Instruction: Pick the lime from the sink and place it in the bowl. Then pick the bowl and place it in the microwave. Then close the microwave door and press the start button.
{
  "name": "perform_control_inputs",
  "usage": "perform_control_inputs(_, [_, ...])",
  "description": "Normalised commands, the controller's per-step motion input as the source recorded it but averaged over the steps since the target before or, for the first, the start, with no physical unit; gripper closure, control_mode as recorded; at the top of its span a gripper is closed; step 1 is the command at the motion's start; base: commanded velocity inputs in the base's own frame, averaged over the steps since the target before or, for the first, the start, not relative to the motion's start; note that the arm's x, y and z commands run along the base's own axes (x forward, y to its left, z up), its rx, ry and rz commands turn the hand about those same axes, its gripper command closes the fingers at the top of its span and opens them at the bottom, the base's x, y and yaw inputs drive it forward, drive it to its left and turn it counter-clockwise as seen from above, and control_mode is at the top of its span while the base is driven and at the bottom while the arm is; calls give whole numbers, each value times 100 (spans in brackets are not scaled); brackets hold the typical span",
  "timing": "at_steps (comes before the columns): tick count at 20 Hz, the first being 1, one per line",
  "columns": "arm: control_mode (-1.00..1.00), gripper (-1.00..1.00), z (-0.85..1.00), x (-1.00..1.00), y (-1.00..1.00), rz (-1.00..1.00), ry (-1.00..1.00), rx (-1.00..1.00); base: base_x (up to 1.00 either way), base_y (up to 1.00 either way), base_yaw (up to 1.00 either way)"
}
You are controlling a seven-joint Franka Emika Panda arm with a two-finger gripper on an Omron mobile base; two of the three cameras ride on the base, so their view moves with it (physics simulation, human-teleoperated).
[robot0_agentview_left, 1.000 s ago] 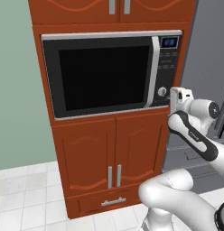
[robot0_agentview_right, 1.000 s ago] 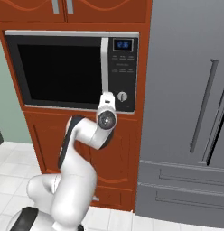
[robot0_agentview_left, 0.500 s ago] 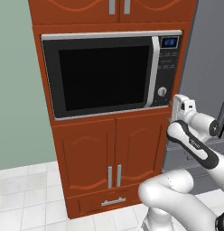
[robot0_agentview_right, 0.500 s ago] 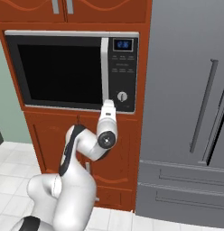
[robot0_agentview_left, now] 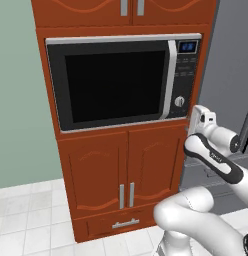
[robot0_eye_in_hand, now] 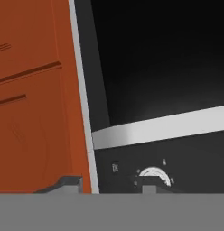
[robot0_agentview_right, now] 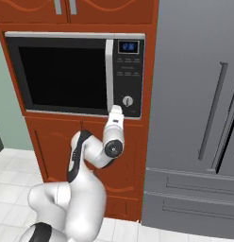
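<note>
1 tool [robot0_agentview_right: 115,111] just below the microwave [robot0_agentview_left: 123,82] dial [robot0_agentview_right: 128,100], near the control panel; we cannot tell its spread. microwave door [robot0_agentview_left: 113,86] is shut, likely ready for start.

Kitchen — built-in microwave [robot0_agentview_left: 123,82], wood cabinets [robot0_agentview_left: 126,175], steel fridge [robot0_agentview_right: 194,113].

White arm rose from the base, elbow bent low, forearm angled up and forward. Wrist was rolled sideways, hand pointed away from the cameras. Gripper [robot0_agentview_left: 196,121] sat at the forearm's top end, seen from behind in the right base view [robot0_agentview_right: 116,112]. Finger tips [robot0_eye_in_hand: 71,182] barely showed, dark; jaw spacing couldn't be told.
</note>
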Motion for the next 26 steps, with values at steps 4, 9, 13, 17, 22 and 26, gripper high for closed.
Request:
perform_control_inputs(4, [-100,100,0,21,0,0,0,2,0,0,0])
perform_control_inputs(9, [-100,100,1,25,0,-1,0,2,0,0,0])
perform_control_inputs(13, [-100,100,0,15,0,-1,0,2,0,0,0])
perform_control_inputs(17, [-100,100,0,21,0,-2,0,0,0,0,0])
perform_control_inputs(22, [-100,100,0,23,0,-3,0,0,0,0,0])
perform_control_inputs(26, [-100,100,-1,21,0,-3,0,0,0,0,0])
